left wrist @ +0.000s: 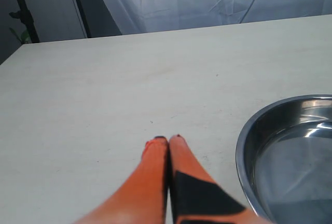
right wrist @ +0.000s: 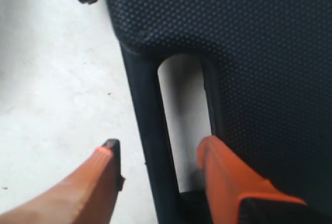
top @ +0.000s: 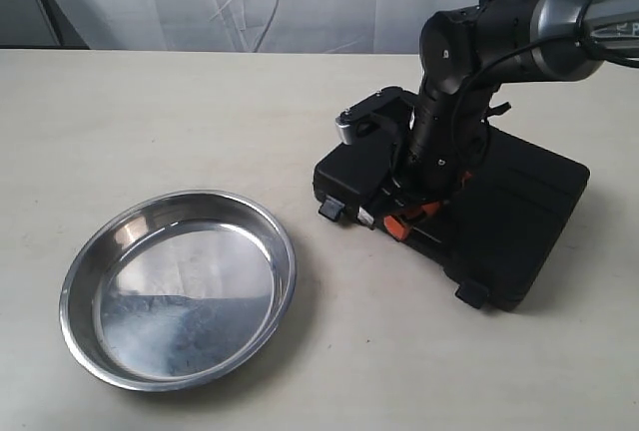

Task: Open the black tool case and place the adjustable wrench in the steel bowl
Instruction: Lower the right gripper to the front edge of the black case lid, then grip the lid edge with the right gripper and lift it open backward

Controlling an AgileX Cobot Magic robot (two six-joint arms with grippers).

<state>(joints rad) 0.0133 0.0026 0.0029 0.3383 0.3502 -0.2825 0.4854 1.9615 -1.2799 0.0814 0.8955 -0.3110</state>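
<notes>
My right claw (right wrist: 160,149) gapes astride the handle (right wrist: 145,125) of the shut black tool case (top: 519,202) — steel bowl (top: 180,291) apart on the bench (top: 150,122); my left claw (left wrist: 167,140), pinched closed, hovers beside it.

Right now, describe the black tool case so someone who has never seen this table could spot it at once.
Start from the pale table and look at its right half, where the black tool case lies flat with its lid shut. It is the only dark, boxy, textured thing there, with two clasps along its near edge, unlike the shiny round steel bowl to its left.
</notes>
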